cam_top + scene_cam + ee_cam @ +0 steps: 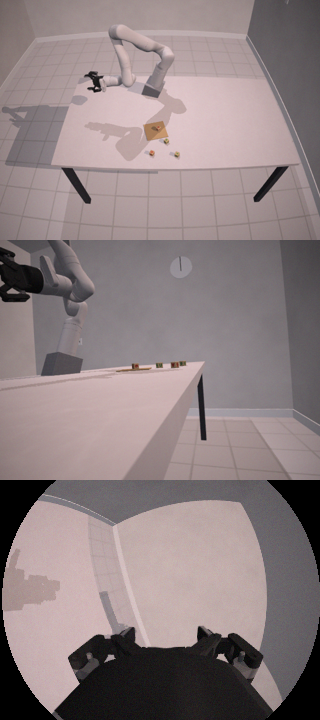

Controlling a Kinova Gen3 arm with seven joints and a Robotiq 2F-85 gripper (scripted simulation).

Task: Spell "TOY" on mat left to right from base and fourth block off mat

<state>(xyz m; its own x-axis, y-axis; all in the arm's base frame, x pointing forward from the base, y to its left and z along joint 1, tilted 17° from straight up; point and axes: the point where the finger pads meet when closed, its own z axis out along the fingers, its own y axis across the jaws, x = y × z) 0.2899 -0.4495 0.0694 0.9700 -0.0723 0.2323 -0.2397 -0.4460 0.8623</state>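
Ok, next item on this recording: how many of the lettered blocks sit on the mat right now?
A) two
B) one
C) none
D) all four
B: a single block sits on the mat, while the other three stand on the bare table beyond it.

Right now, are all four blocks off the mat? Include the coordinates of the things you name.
No, in the top view one red-lettered block [158, 128] [135, 366] sits on the mat [152, 135] [124, 370].

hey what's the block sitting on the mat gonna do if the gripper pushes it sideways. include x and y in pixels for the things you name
The block [158, 128] [135, 366] probably won't roll, since its faces look flat and square. It seems unlikely to tip if pushed low, being about as wide as tall. It would likely slide stiffly across the thin mat [152, 135] [124, 370].
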